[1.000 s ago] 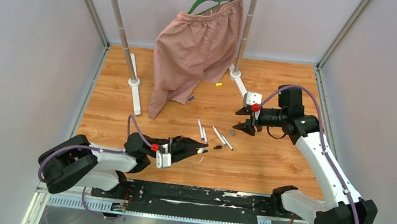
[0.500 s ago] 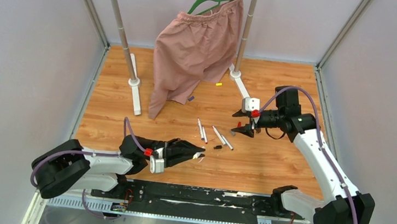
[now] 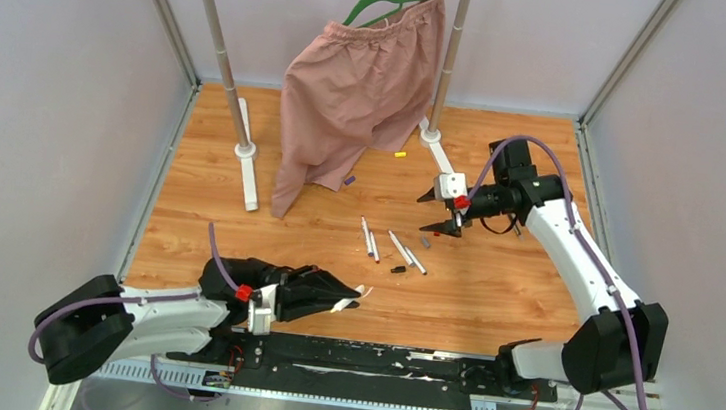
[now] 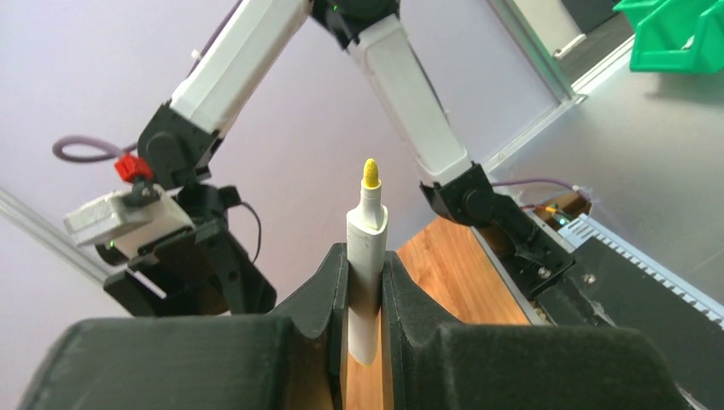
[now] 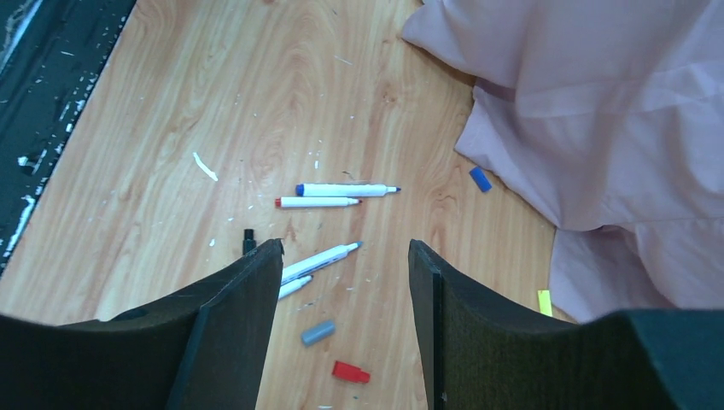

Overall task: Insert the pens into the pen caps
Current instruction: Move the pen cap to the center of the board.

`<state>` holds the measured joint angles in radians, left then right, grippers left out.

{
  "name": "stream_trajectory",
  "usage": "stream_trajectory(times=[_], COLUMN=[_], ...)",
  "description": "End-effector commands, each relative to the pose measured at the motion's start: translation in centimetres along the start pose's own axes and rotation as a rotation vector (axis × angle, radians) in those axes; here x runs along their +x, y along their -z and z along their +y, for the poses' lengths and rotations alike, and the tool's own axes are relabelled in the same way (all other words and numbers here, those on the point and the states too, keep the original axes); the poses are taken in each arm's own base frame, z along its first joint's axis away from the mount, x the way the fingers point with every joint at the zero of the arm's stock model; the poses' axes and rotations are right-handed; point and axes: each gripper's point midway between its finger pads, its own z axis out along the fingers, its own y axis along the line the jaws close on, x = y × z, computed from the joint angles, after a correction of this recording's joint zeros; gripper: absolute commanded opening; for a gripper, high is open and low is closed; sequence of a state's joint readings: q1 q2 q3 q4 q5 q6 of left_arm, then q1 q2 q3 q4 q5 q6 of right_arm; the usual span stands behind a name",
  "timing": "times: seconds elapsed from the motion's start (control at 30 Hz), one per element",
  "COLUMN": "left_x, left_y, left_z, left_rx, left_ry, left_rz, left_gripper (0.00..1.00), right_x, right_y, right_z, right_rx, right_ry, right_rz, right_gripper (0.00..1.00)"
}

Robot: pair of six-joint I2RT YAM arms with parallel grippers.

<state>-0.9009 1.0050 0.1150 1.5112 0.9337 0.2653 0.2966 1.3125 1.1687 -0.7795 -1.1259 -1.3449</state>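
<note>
My left gripper [image 3: 338, 299] is shut on a white pen with a yellow tip [image 4: 367, 248], held off the table near the front edge. Several more white pens [image 3: 373, 245] lie mid-table; they also show in the right wrist view [image 5: 341, 190]. My right gripper [image 3: 437, 214] is open and empty, hovering above a grey cap [image 5: 318, 332] and a red cap [image 5: 351, 371]. The grey cap [image 3: 425, 241] shows in the top view. A black cap [image 3: 398, 269], a yellow cap [image 3: 400, 153] and a purple cap [image 3: 349, 179] lie apart on the wood.
Pink shorts [image 3: 361, 84] hang from a green hanger on a white rack whose feet [image 3: 248, 169] stand on the table at the back. A black rail [image 3: 364, 361] runs along the front edge. Grey walls close both sides.
My left gripper has pulled back toward the near left with the pen held. My right gripper has moved a little farther back and stayed open.
</note>
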Motion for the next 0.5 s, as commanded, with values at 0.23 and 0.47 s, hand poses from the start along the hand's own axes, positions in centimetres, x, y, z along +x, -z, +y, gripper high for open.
stream_trajectory(times=[0.23,0.47], left_x=[-4.4,-4.7], left_y=[0.1,0.3], left_z=[-1.7,-2.1], left_rx=[0.084,0.089], left_ry=[-0.035,-0.035], left_rz=[-0.121,-0.128], left_gripper=[0.0,0.0], right_x=[1.0,1.4], right_y=[-0.9,-1.8], right_z=[-1.6,-2.3], right_rx=[-0.053,-0.078], right_ry=[0.026,0.029], right_rz=[0.021,0.04], right_gripper=[0.61,0.6])
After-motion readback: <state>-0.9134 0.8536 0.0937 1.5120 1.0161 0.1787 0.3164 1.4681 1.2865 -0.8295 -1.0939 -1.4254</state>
